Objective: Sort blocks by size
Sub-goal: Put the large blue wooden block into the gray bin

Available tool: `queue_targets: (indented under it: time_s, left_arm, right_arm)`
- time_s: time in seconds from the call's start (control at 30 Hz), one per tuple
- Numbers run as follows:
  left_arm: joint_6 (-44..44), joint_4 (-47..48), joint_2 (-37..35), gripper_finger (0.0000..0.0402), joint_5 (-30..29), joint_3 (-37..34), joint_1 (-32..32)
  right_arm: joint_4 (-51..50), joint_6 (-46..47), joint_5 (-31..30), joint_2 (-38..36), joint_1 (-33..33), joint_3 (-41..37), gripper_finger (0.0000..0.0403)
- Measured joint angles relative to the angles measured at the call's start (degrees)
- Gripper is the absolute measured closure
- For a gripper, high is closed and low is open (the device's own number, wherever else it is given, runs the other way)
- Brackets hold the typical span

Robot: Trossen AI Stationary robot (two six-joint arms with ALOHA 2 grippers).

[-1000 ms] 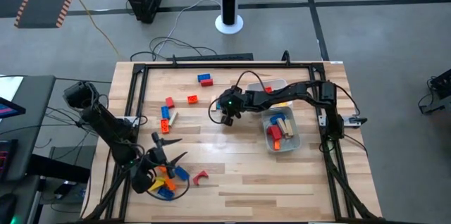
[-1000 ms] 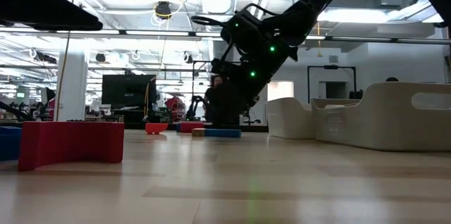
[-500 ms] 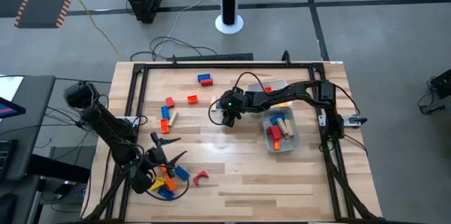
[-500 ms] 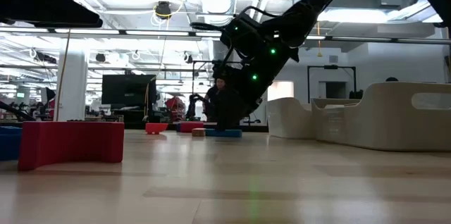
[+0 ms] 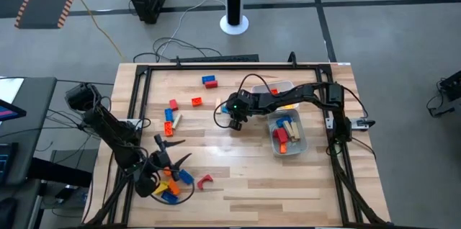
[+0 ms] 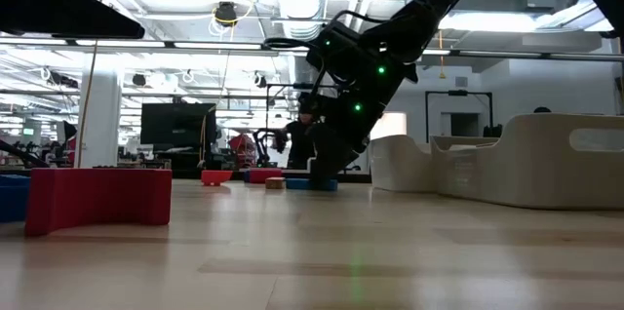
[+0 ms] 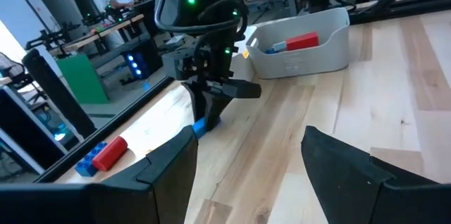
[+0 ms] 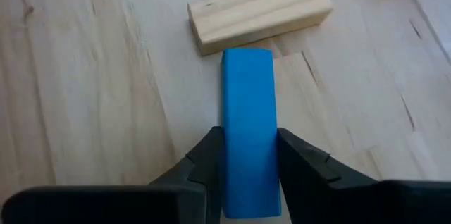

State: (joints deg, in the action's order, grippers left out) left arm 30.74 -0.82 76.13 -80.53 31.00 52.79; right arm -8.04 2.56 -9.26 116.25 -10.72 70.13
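R gripper (image 8: 248, 164) is clamped on a blue bar block (image 8: 248, 125), fingers (image 8: 211, 157) pressing both long sides near one end. Block's long axis runs straight out from the gripper; its far end is just beside, maybe touching, a tan wooden bar block (image 8: 259, 14) lying crosswise to it, so the two make a T. Blue block is flat on the table (image 5: 238, 164) or barely off it, can't tell which. In high view R gripper (image 5: 235, 117) is mid-table, just L of the two tubs: white tub (image 5: 277, 88) and clear tub (image 5: 290, 135) w/ red, tan, blue blocks inside.

L gripper (image 5: 164, 155) hovers near the front-L corner, fingers (image 7: 165, 171) spread apart, nothing held, over a pile of blue/orange/yellow blocks (image 5: 169, 186). Red arch block (image 5: 205, 181) just R of pile.
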Motion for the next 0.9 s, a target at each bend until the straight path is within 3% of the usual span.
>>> queue_targets:
  time_s: [0.27, 0.4, 0.53, 0.67, 0.9]
  left_arm:
    - [-0.12, 0.25, 0.01, 0.0157, 0.04, -0.02, -1.06]
    - [-0.07, 0.61, 0.01, 0.0157, 0.53, -0.02, -1.1]
    - [-0.05, 0.57, 0.01, 0.0157, 0.57, -0.02, -1.1]
    - [-0.05, 0.15, -0.01, 0.0157, 0.72, -0.03, -1.1]
    - [1.42, -2.71, -0.01, 0.0157, 2.56, -0.04, -1.21]
  right_arm:
    - [-2.62, 0.01, 0.42, -0.4, 2.41, 3.74, 0.0272]
    - [-16.46, 1.96, 0.39, -1.82, 4.92, 8.23, 0.0272]
    - [-29.04, 10.12, -0.02, -7.39, 10.8, 9.69, 0.0272]
    - [-37.04, 17.38, -6.09, -12.86, 20.5, 7.14, 0.0272]
    - [-56.65, 45.13, -14.78, -20.64, 36.01, 3.11, 0.0271]
